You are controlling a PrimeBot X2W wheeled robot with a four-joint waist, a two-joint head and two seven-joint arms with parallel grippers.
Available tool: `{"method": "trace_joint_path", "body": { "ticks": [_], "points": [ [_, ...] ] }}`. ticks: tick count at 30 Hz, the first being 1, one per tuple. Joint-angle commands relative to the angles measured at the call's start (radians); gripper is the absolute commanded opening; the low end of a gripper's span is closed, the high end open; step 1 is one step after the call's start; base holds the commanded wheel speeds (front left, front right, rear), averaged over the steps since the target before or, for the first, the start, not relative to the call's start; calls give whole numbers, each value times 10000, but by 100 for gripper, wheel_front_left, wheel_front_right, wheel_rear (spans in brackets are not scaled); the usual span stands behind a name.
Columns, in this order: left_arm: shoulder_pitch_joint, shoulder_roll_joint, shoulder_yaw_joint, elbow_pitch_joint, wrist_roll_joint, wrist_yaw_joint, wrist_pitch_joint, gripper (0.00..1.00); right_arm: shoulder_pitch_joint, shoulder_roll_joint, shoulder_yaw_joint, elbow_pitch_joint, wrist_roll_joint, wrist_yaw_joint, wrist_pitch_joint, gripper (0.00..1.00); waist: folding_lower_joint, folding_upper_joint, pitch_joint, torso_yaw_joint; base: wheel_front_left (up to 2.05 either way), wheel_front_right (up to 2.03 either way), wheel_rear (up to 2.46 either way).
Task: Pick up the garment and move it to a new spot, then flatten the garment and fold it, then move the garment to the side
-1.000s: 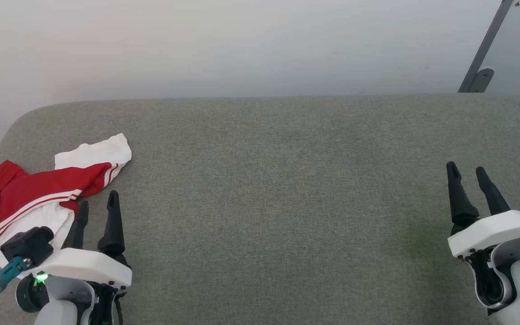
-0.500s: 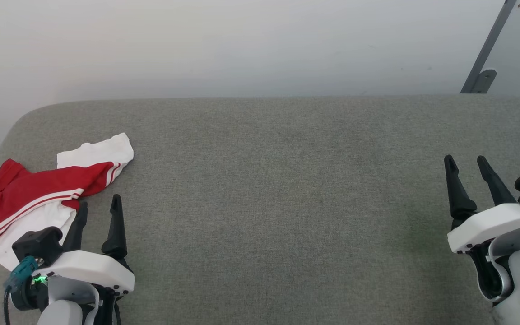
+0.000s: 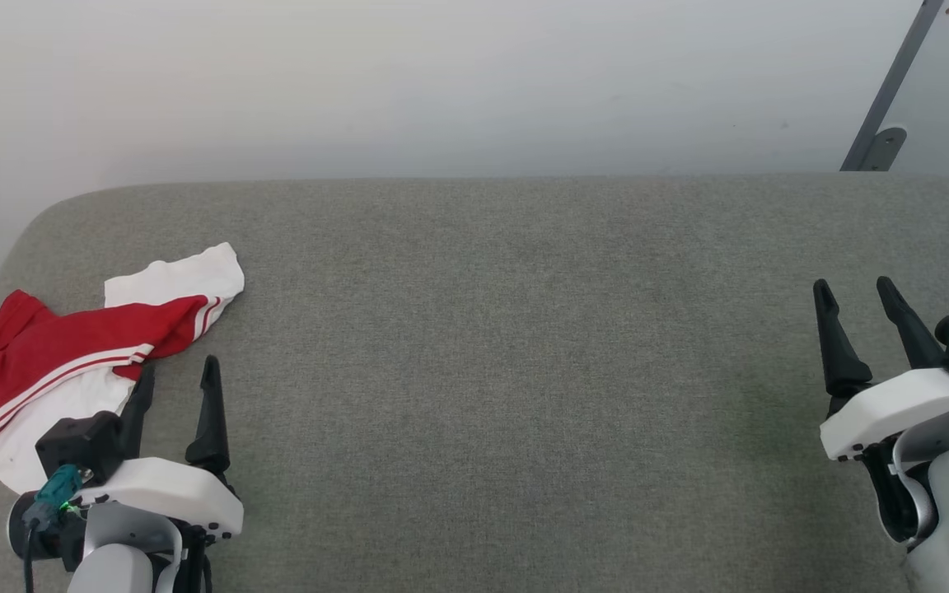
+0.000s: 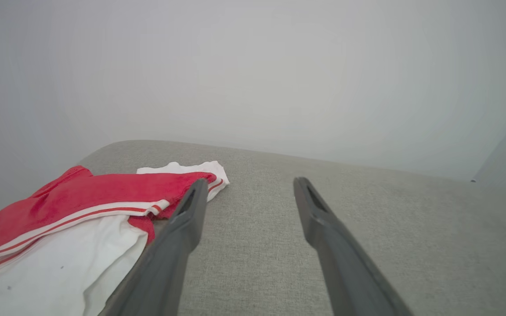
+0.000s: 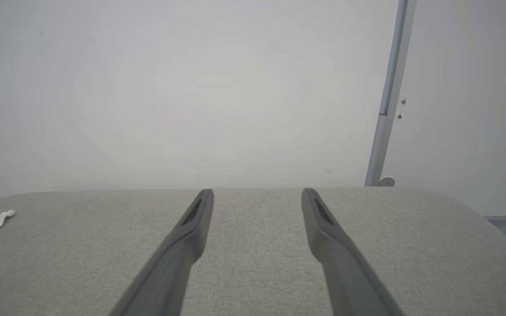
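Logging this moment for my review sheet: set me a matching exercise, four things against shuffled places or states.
Things: 1. red-and-white soft cloth garment; 2. left end effector; 3. right end effector; 4. slanted grey metal bar.
States: A. open, over bare grey fabric surface at the right; B. crumpled at the surface's left end; C. against the white wall, upper right; D. open, next to the garment.
Pairs: 1-B; 2-D; 3-A; 4-C.

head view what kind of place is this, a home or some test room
Likely a bare indoor test room, not a furnished home: a wide grey fabric-covered surface with rounded corners, a plain white wall behind it, and a slanted grey metal strut bracketed to that wall.
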Motion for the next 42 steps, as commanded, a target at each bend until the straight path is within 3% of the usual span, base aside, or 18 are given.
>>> {"method": "trace_joint_path", "body": {
  "ticks": [1, 31, 42],
  "points": [
    [-184, 75, 46, 4, 208, -34, -97, 100, -165, -40, -9, -15, -149, 3, -108, 100, 0, 0, -3, -6, 0, 0, 0],
    [-392, 49, 326, 676, 1966, -425, -640, 100, -320, -315, 59, 378, -756, 4, -651, 100, 0, 0, 31, -15, 0, 0, 0],
    [-447, -72, 494, 869, 1584, -490, -634, 100, -107, -226, -33, 263, -480, 4, -632, 100, 0, 0, 70, 325, 0, 0, 0]
  ]
}}
